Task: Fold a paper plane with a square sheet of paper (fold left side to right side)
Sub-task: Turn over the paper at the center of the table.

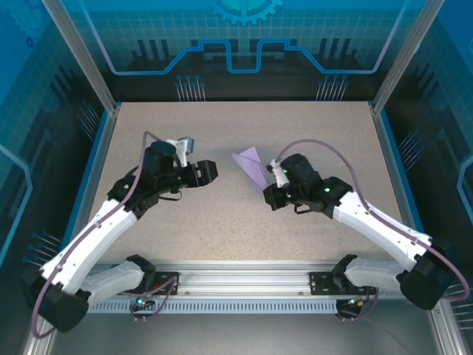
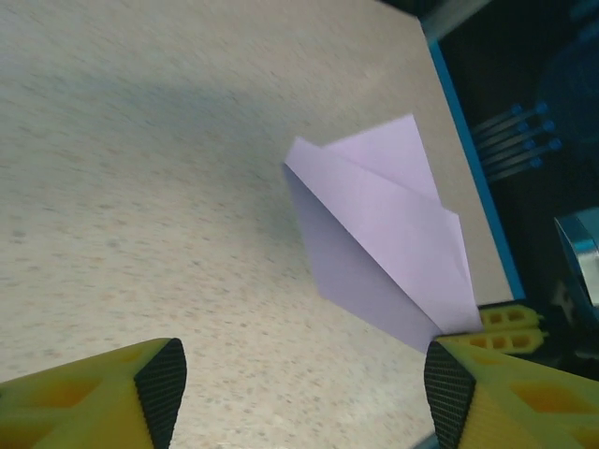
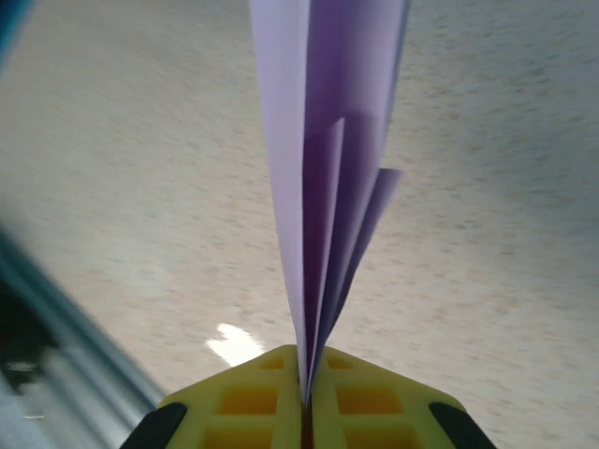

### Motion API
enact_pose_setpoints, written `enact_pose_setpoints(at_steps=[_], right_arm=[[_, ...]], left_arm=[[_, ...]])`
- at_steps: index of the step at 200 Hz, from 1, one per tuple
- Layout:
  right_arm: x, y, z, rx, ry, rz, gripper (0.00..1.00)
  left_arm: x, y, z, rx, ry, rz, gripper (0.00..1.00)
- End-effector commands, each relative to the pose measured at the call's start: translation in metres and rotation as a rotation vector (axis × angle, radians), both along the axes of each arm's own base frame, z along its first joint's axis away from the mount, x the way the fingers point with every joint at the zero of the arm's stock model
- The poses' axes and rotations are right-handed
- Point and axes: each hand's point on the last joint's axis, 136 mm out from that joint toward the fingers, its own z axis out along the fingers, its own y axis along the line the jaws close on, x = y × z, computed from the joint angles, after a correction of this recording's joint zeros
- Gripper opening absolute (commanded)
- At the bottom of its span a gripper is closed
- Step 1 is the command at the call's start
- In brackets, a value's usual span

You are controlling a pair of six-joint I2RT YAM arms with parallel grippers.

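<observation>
The lavender paper plane (image 1: 251, 167) is a folded pointed shape held off the speckled table near its middle. My right gripper (image 1: 269, 186) is shut on its near end; in the right wrist view the folded layers (image 3: 323, 187) rise edge-on from between the closed yellow fingers (image 3: 262, 402). My left gripper (image 1: 211, 171) is open just left of the plane, apart from it. In the left wrist view the plane (image 2: 384, 243) hangs ahead, its lower tip close to the right fingertip (image 2: 449, 393), and bare table lies between the pads.
The speckled table (image 1: 148, 222) is bounded by blue-edged aluminium frame rails (image 1: 94, 159) on the left, right and back. A metal rail (image 1: 244, 275) with the arm bases runs along the near edge.
</observation>
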Motion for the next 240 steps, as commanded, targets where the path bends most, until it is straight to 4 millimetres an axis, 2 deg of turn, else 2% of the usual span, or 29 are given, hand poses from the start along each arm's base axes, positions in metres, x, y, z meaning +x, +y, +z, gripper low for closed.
enact_pose_setpoints(at_steps=[1, 23, 42, 76, 114, 132, 153, 173, 201, 240], right_arm=[[0.004, -0.049, -0.018, -0.49, -0.095, -0.03, 0.08], [0.011, -0.051, -0.016, -0.766, -0.184, -0.012, 0.08], [0.014, -0.05, -0.018, -1.02, -0.256, 0.013, 0.08], [0.014, -0.036, -0.035, -1.366, -0.318, 0.124, 0.09], [0.005, -0.013, -0.07, -1.547, -0.328, 0.276, 0.09], [-0.006, -0.004, -0.092, -1.532, -0.283, 0.362, 0.1], [-0.024, 0.006, -0.119, -1.409, -0.169, 0.468, 0.13], [-0.041, 0.014, -0.132, -1.282, -0.07, 0.534, 0.23], [-0.057, 0.022, -0.133, -1.144, 0.013, 0.573, 0.4], [-0.072, 0.032, -0.117, -0.94, 0.053, 0.569, 0.59]], left_arm=[[-0.005, 0.046, -0.002, 0.114, -0.04, 0.18, 0.74], [-0.013, 0.07, 0.01, 0.129, -0.075, 0.285, 0.75], [-0.019, 0.084, 0.016, 0.136, -0.089, 0.339, 0.76], [-0.021, 0.089, 0.017, 0.132, -0.091, 0.358, 0.76], [-0.019, 0.088, 0.01, 0.134, -0.067, 0.359, 0.76], [-0.018, 0.087, 0.008, 0.133, -0.057, 0.353, 0.77], [-0.016, 0.082, 0.004, 0.124, -0.036, 0.335, 0.77], [-0.012, 0.07, -0.003, 0.1, 0.006, 0.284, 0.78], [-0.003, 0.058, -0.02, 0.061, 0.096, 0.236, 0.8], [0.01, 0.054, -0.045, -0.059, 0.202, 0.209, 0.8]])
